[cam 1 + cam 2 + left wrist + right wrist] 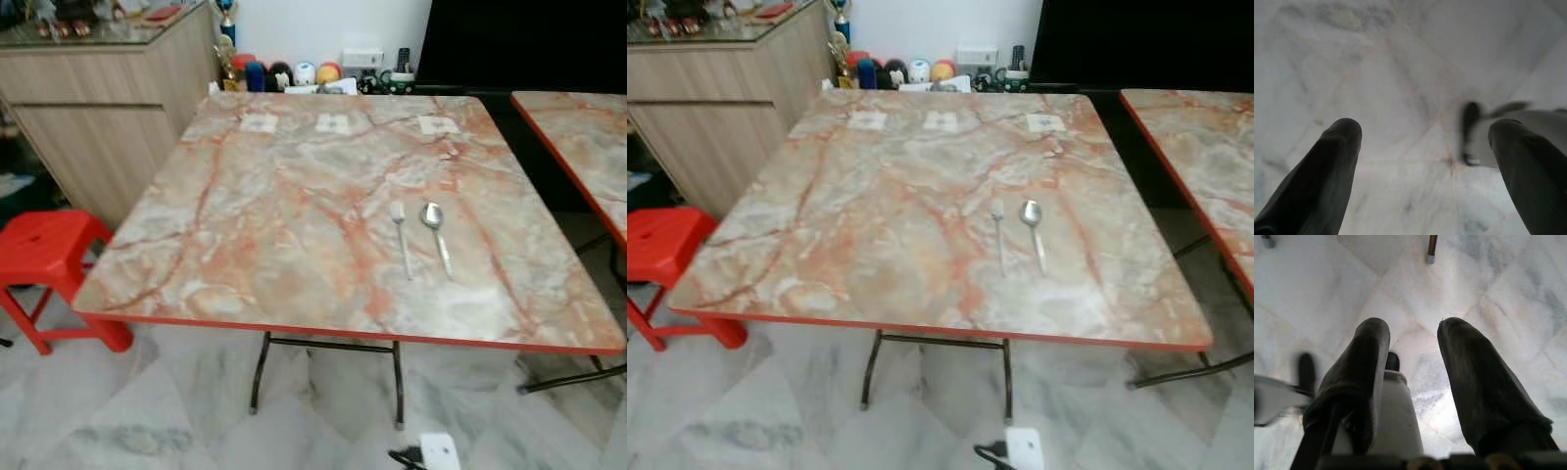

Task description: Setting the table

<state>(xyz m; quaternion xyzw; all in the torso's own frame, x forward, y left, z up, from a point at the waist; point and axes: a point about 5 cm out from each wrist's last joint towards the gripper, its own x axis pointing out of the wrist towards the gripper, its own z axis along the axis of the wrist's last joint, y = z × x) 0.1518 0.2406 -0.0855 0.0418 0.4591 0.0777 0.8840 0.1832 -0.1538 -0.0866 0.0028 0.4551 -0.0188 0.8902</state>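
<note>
From the head views we see a silver metal fork (400, 235) and silver metal spoon (436, 233) side by side, near but apart, on the orange-veined marble-patterned square table (274, 225); three small white labels (333, 123) are unreadable. From our left wrist view, the left gripper (1425, 132) hangs spread wide over pale marble floor tiles (1400, 73). From our right wrist view, the right gripper (1413, 340) hangs empty with fingers parted.

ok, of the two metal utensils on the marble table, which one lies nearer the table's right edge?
The silver spoon with its oval bowl. The silver fork lies parallel just to its left, tines pointing the same way.
</note>
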